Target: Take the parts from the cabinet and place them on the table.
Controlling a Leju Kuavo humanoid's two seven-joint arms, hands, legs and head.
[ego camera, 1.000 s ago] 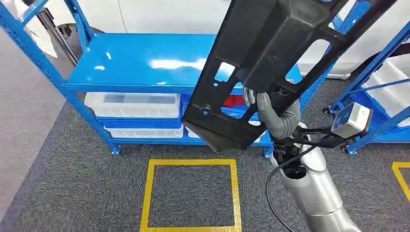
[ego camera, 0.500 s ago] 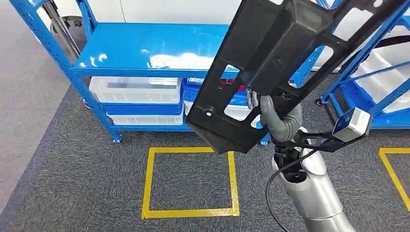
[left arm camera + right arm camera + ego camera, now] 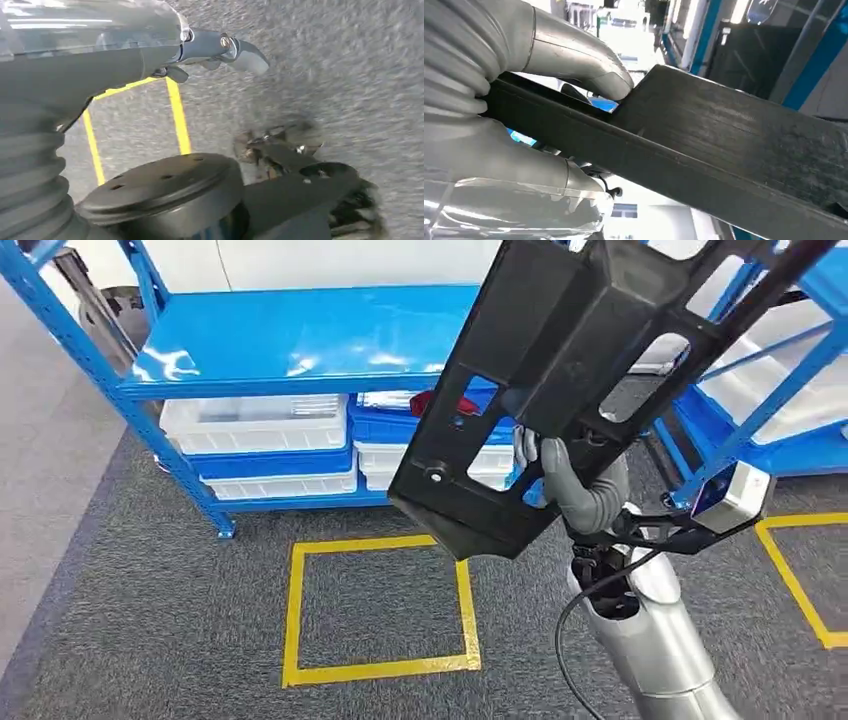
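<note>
A large black plastic part [image 3: 570,370] with cut-out openings is tilted in the air in front of the blue rack, and my right hand [image 3: 560,480] grips it from below near its middle. In the right wrist view the hand's thumb and fingers [image 3: 574,60] clamp a long edge of the black part [image 3: 724,150]. My left hand [image 3: 220,47] hangs over the grey carpet with its fingers stretched out and nothing in them.
A blue shelf rack [image 3: 300,340] stands ahead, with white bins [image 3: 255,425] and a red item [image 3: 440,403] on its lower levels. A second blue rack [image 3: 790,370] stands at the right. Yellow tape squares [image 3: 290,610] mark the grey carpet.
The whole picture has shifted, so the camera has moved: the rack and the yellow square now lie further left. The black part stays gripped in my right hand.
</note>
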